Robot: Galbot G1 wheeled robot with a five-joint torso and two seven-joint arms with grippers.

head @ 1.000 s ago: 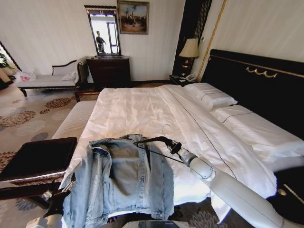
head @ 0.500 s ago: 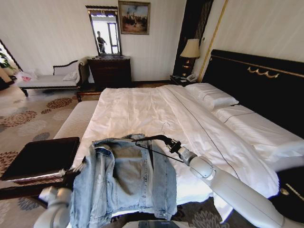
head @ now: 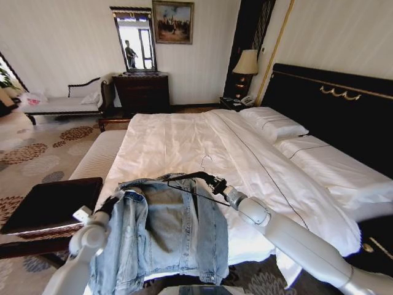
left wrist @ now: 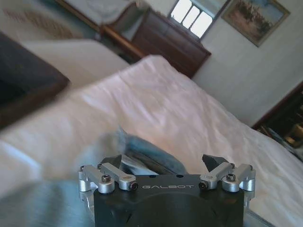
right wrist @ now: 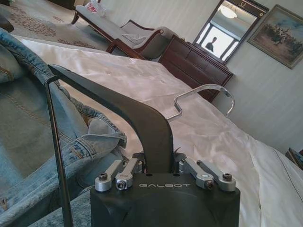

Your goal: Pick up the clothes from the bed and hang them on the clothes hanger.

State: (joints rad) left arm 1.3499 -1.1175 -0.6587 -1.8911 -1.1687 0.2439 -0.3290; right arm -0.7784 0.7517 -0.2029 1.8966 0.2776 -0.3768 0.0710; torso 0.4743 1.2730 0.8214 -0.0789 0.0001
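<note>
Head view: nearest to us, a denim jacket [head: 166,236] lies face up and open on the foot of the bed [head: 184,144], collar away from us and hem hanging over the near edge. Our left gripper [head: 116,198] sits at the jacket's right shoulder, by the collar. In the left wrist view its fingers [left wrist: 110,163] stand spread with blurred blue cloth just past them; we cannot tell whether they touch it.

Our right gripper [head: 217,183] reaches in from the right and is pinched on one end of the hanger [head: 190,176], a fact the right wrist view confirms, with its fingers pressed on the black arm. The hanger hovers just over the collar, its long axis running left to right across the jacket's shoulders, silver hook pointing up the bed.

So the hanger's free end points toward the right shoulder, which lies nearest our left gripper. Beyond stretch white sheets, then pillows [head: 273,126] and the headboard [head: 331,117].
</note>
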